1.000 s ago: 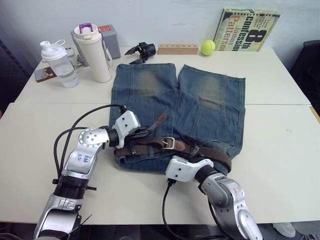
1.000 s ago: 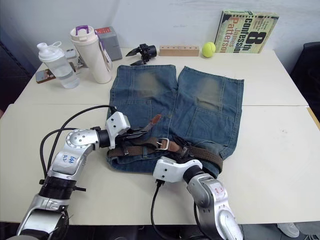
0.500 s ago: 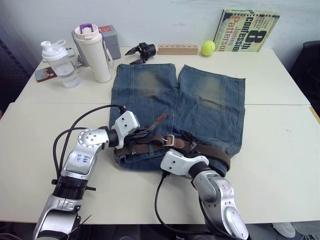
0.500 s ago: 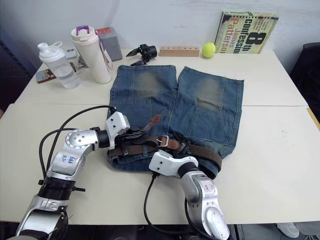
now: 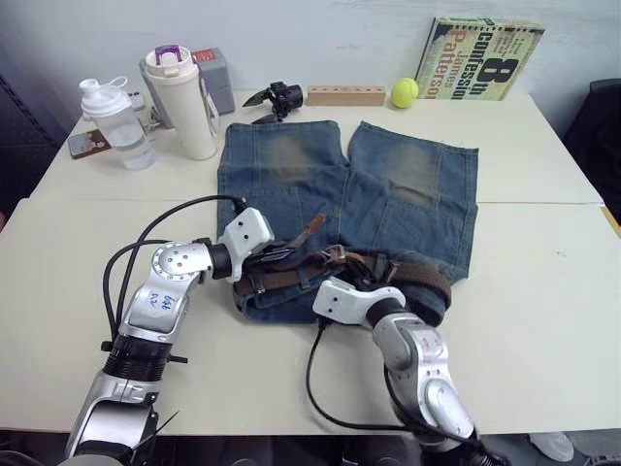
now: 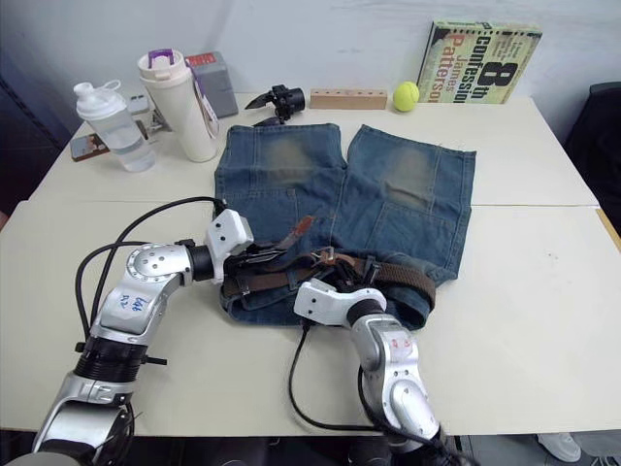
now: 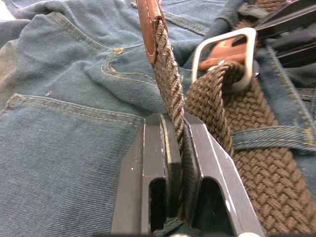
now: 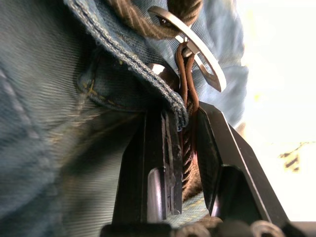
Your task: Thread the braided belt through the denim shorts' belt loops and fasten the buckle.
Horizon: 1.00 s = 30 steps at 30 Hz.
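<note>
Most of the threading looks done: the belt [image 5: 408, 277] already runs along the waistband of the shorts [image 5: 388, 194], in the lower centre of the left eye view, and at least one loop [image 7: 269, 139] crosses over it in the left wrist view. How many loops it passes in all, I cannot tell. What remains, in my judgement, is the fastening. The tan tip [image 7: 148, 24] has gone through the buckle [image 7: 232, 54] frame, because the woven strap comes out of the frame and rises free, but I cannot see the prong set into the weave, so the buckle seems not yet closed.

The left gripper [image 7: 175, 123] is closed on the free part of the belt, just below the tip. The strap runs up between its two fingers and the tip stands above them, in the upper middle of that view, with the buckle just beside it to the right.

The right gripper [image 8: 185, 116] is closed too. Between its fingers sit the leather of the buckle end and the edge of the waistband, and the metal frame lies just past the fingertips, in the upper centre of the right wrist view. In the left eye view both grippers meet over the middle of the waistband, near each other.
</note>
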Each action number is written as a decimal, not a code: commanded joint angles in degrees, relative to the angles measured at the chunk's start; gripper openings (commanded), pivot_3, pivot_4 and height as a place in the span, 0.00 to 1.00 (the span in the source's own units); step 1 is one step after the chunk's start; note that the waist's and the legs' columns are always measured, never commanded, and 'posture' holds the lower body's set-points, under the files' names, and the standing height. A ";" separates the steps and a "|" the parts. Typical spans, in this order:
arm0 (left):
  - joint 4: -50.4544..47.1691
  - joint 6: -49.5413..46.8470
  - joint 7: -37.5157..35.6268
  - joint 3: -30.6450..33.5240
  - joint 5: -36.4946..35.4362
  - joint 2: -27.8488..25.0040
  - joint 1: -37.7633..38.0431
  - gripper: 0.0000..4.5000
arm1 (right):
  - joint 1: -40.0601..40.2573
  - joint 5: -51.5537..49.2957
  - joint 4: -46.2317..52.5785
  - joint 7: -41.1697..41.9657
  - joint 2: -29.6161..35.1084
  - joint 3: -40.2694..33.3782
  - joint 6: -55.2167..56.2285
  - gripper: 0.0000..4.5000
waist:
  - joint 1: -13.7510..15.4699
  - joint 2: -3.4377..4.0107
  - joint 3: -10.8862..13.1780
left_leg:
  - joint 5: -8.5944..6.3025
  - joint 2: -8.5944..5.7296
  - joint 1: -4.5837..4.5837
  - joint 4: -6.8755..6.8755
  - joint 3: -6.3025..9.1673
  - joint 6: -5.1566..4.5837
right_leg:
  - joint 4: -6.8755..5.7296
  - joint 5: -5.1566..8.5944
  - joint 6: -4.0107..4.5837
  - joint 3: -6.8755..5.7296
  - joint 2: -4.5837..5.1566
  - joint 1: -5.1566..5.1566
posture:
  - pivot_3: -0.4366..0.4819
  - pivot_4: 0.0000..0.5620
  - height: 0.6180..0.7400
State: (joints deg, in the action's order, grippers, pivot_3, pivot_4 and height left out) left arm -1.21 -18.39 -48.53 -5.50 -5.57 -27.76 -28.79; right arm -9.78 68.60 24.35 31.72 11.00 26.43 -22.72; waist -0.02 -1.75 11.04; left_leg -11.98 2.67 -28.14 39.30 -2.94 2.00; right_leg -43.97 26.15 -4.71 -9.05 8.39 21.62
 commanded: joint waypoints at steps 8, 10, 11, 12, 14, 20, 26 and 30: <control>0.12 1.85 -1.88 -1.80 1.57 -3.08 -3.11 0.00 | -10.27 -7.03 -3.47 7.35 14.79 -2.21 14.24 0.04 | -0.14 0.00 0.01 | 0.00 0.01 -0.02 0.01 -0.01 0.00 | 0.01 0.00 0.00 -0.02 -0.01 0.00 | 0.48 0.27 0.32; -0.25 3.24 -3.06 -3.17 3.26 -5.18 -3.27 0.00 | -11.43 -7.24 -5.00 7.78 14.36 -1.98 14.33 0.04 | -0.25 0.00 0.00 | 0.00 0.02 -0.02 0.01 -0.02 0.00 | 0.01 0.00 0.00 -0.02 -0.03 0.00 | 0.48 0.27 0.32; -0.46 4.29 -3.70 -3.96 4.31 -6.45 -3.28 0.00 | -11.87 -7.40 -5.56 7.74 14.09 -1.91 14.35 0.04 | -0.24 0.00 0.00 | 0.00 0.03 -0.02 0.01 -0.02 0.00 | 0.01 0.00 0.00 -0.02 -0.04 0.00 | 0.48 0.27 0.32; -0.45 5.64 -4.15 -4.84 5.82 -7.85 -3.35 0.00 | -12.19 -7.45 -5.85 7.75 14.02 -1.83 14.42 0.04 | -0.23 0.00 0.01 | 0.00 0.03 -0.01 0.01 -0.02 0.00 | 0.00 0.00 0.00 -0.03 -0.04 0.00 | 0.48 0.27 0.32; 0.41 9.95 -6.09 -7.79 11.18 -12.82 -3.78 0.00 | -12.94 -7.45 -6.56 7.71 13.38 -1.63 14.15 0.04 | -0.25 0.00 0.00 | 0.00 0.04 -0.01 0.01 -0.02 0.00 | 0.00 0.00 0.00 -0.02 -0.05 0.00 | 0.48 0.27 0.32; 1.91 16.35 -6.72 -12.41 20.17 -18.81 -6.88 0.00 | -13.77 -6.81 -7.12 7.41 11.83 -0.92 13.89 0.04 | -0.15 0.00 0.01 | 0.00 0.04 0.01 -0.02 -0.07 0.01 | 0.00 0.01 0.02 0.03 -0.05 0.04 | 0.48 0.27 0.32; 4.17 17.86 -6.61 -12.46 21.02 -16.30 -13.20 0.00 | -14.89 -5.58 -7.29 5.68 11.65 0.19 15.77 0.04 | -0.20 0.00 0.01 | 0.00 0.05 -0.01 -0.02 -0.07 0.01 | -0.01 0.01 0.02 0.03 -0.05 0.06 | 0.48 0.27 0.32; 3.82 16.97 -8.81 -10.62 18.89 -16.96 -13.95 0.00 | -16.61 -5.06 -9.71 4.64 11.37 1.34 17.30 0.04 | -0.44 0.01 0.01 | 0.01 0.06 -0.04 -0.03 -0.10 0.01 | -0.03 0.01 0.02 0.06 -0.06 0.13 | 0.48 0.27 0.32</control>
State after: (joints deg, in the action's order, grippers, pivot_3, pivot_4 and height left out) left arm 3.34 -1.05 -56.48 -18.30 14.86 -43.87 -41.93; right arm -25.11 62.85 14.68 37.55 22.61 26.86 -6.44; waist -0.46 -1.74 11.05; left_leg -11.97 2.73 -28.18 39.27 -3.03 2.02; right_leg -44.01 26.17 -4.69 -8.99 8.31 21.76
